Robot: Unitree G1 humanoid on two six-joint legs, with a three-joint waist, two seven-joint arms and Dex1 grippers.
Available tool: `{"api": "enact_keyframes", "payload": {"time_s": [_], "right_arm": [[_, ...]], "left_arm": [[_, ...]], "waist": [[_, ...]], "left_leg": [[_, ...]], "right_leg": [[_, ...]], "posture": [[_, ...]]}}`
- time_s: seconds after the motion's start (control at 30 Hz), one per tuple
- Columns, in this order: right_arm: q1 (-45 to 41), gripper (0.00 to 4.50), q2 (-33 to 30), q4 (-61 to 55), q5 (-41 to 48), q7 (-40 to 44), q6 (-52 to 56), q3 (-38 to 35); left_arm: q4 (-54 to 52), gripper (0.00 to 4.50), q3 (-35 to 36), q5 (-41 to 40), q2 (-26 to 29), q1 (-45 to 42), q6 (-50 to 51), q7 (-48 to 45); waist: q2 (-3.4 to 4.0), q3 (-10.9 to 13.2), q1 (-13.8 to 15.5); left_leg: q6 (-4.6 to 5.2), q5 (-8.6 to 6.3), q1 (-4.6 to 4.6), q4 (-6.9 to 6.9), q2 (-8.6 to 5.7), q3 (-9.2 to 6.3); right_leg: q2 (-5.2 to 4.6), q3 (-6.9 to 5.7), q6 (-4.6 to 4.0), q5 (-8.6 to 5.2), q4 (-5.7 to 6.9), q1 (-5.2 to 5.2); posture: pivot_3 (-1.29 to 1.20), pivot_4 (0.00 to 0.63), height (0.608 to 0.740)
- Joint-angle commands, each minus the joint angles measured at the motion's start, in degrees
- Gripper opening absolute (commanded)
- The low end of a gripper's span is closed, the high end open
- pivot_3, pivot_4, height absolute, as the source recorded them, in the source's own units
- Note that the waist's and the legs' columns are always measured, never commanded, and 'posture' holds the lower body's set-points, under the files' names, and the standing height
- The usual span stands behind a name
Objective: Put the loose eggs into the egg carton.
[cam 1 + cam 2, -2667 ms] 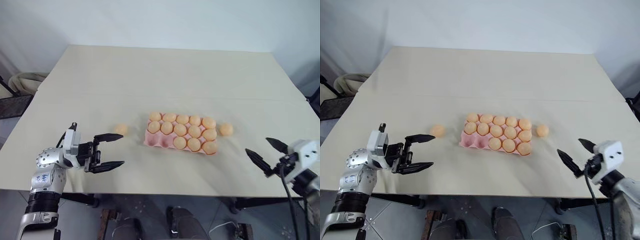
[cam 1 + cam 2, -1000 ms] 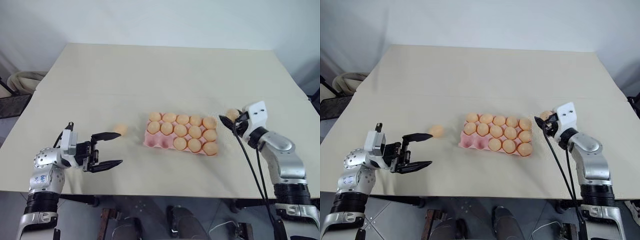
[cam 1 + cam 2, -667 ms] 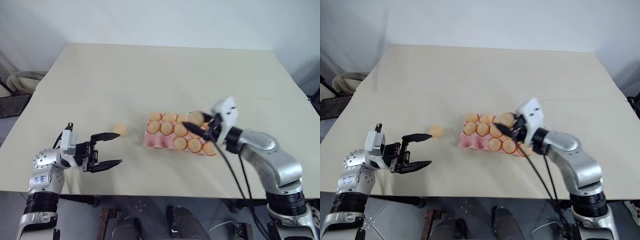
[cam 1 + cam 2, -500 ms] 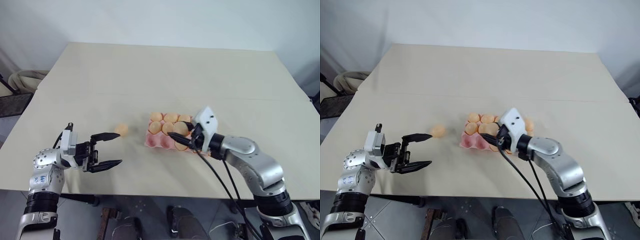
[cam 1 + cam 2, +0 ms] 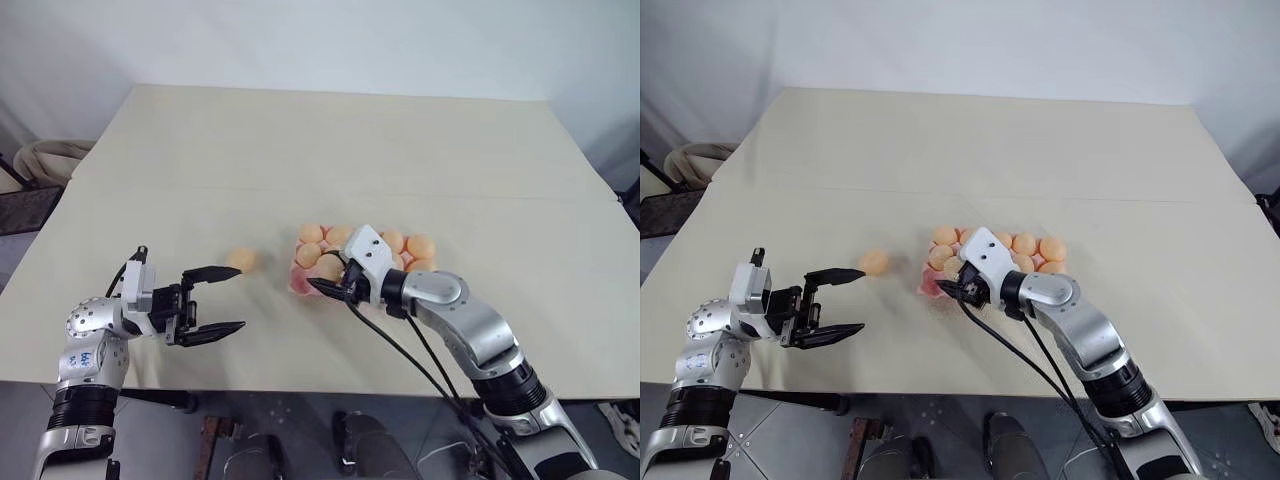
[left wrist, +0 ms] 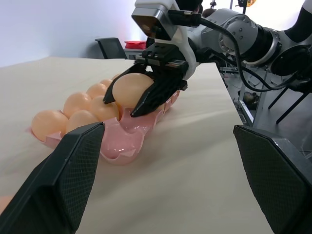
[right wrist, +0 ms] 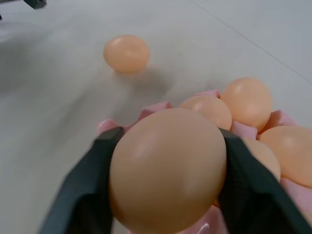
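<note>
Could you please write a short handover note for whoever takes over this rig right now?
Right gripper: shut on an egg, held over the near-left corner of the egg carton, above an empty cup; not yet released.
Left gripper: open, empty, over the table left of the carton.
Loose egg: on the table, between the left gripper and the carton.
Done: most of the carton's cups that can be seen are filled.
Left: set the held egg into its cup, then pick up the loose egg and place it.
</note>
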Motion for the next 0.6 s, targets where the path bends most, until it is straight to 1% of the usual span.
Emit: {"api": "enact_keyframes", "payload": {"time_s": [0.03,0.07,0.1,0.2,0.27,0.43,0.6], "right_arm": [[-0.7,4.03,0.0,-1.5,0.2,1.5,-1.1,-0.9],[-0.5,4.33,-0.1,-1.9,0.3,1.7,-0.9,-1.0],[-0.5,4.45,-0.3,-2.2,0.4,2.0,-0.8,-1.2],[-0.4,4.45,-0.8,-3.1,0.8,2.8,-0.6,-1.9],[-0.8,4.45,-1.3,-4.1,1.8,3.4,-0.3,-3.6],[-0.5,4.45,-3.5,-6.0,5.4,5.8,-3.9,-11.5],[5.9,4.45,-8.7,-6.7,10.7,11.1,-9.5,-22.8]], "left_arm": [[-1.5,4.50,1.3,0.3,0.1,0.5,-0.6,0.0],[-1.5,4.50,1.3,0.4,0.1,0.5,-0.6,0.1],[-1.4,4.50,1.3,0.5,0.0,0.4,-0.6,0.1],[-1.2,4.50,1.2,0.7,0.0,0.0,-0.7,0.3],[-0.7,4.50,1.2,0.9,0.0,-0.4,-0.7,0.3],[1.4,4.50,1.2,1.6,0.5,-2.2,-0.7,-0.5],[3.2,4.50,1.9,1.7,1.9,-4.6,-0.1,-1.2]], "waist": [[0.00,0.0,0.0],[0.00,0.0,-0.1],[0.00,0.0,-0.1],[0.00,0.0,0.0],[0.00,0.0,0.0],[0.00,0.0,0.1],[-0.02,0.0,0.4]], "left_leg": [[0.00,0.00,0.00,0.00,0.00,0.00],[0.00,0.00,0.00,0.00,0.00,0.00],[-0.01,-0.01,0.00,0.00,0.00,0.00],[-0.02,0.00,0.00,-0.01,0.02,0.00],[-0.02,0.00,0.00,-0.01,0.02,0.00],[0.00,-0.02,-0.01,0.00,-0.01,0.00],[0.01,-0.04,-0.03,-0.03,-0.01,-0.05]], "right_leg": [[0.00,0.00,0.00,0.00,0.00,0.00],[0.00,0.00,0.00,0.00,0.00,0.00],[0.01,0.00,0.00,0.00,0.00,0.00],[0.02,-0.01,0.00,0.00,0.01,-0.01],[0.02,-0.01,0.00,0.00,0.01,-0.01],[-0.01,-0.01,0.00,0.00,-0.02,0.00],[0.01,-0.07,0.00,0.00,-0.08,0.01]], "posture": [[0.00,0.150,0.740],[0.00,0.150,0.740],[0.00,0.150,0.740],[0.00,0.150,0.740],[0.00,0.150,0.740],[0.00,0.150,0.740],[0.00,0.150,0.740]]}}
